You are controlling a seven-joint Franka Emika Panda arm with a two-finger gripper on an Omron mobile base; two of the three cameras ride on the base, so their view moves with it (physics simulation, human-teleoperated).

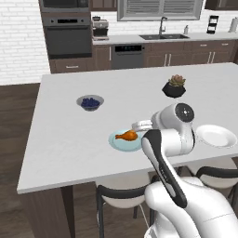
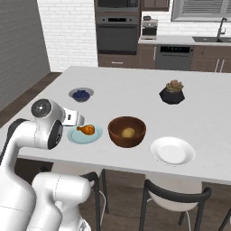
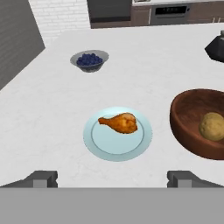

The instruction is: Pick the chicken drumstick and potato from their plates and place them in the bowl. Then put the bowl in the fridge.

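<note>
Desk (image 2: 135, 85): pale grey slab across the middle of both base views; it carries everything below.
Arm: rises from the lower left of the right base view, its hand just left of the blue plate.
Bowl (image 2: 116, 133): brown and deep, centre of the right base view, just right of the blue plate; at the right edge of the hand view.
White plate (image 2: 173, 151): right of the bowl in the right base view, bare.
Blue plate (image 3: 98, 146): centre of the hand view, near the desk's near edge, with the drumstick on it.
Plant pot (image 2: 172, 95): black, upper right of the right base view, well apart from the bowl.
Berry bowl (image 3: 89, 61): small and grey, upper left of the hand view, well behind the blue plate.
Gripper (image 3: 113, 177): fingers spread wide at the bottom of the hand view, nothing between them; it hangs close beside the blue plate.
Drumstick (image 3: 119, 123): lies flat on the blue plate, meaty end to the right of the hand view, bone end to the left.
Potato (image 3: 212, 126): inside the bowl, on its floor.
Done: potato is in the bowl, and the white plate is empty.
Left: drumstick not yet grasped; it must go into the bowl, then the bowl into the fridge.
Step in hand: likely the approach to the drumstick.
</note>
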